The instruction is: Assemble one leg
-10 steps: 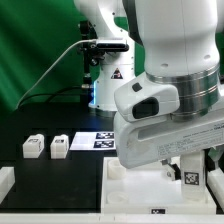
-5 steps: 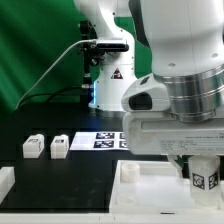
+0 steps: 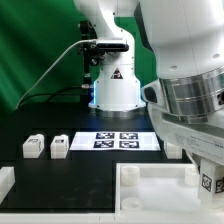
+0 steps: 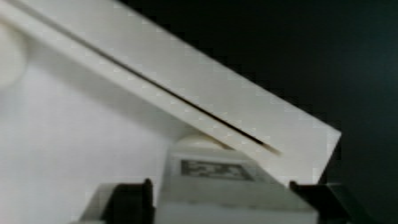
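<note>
Our gripper (image 4: 224, 208) clamps the small white block-shaped plastic leg (image 4: 217, 172), tag facing out, over the large flat white rimmed panel (image 3: 150, 195) near its edge. Misaligned, the leg could tilt or jam, we judge; the spot beneath it is hidden. Farther off, three spare white legs (image 3: 35, 146) rest on the black counter (image 3: 70, 175).

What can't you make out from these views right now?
1. Exterior view: the gripper is hidden behind the arm's own wrist, and the leg it holds shows only in part, at the picture's right edge.
2. Wrist view: blurred; the leg itself hides whether its underside touches the panel.
</note>
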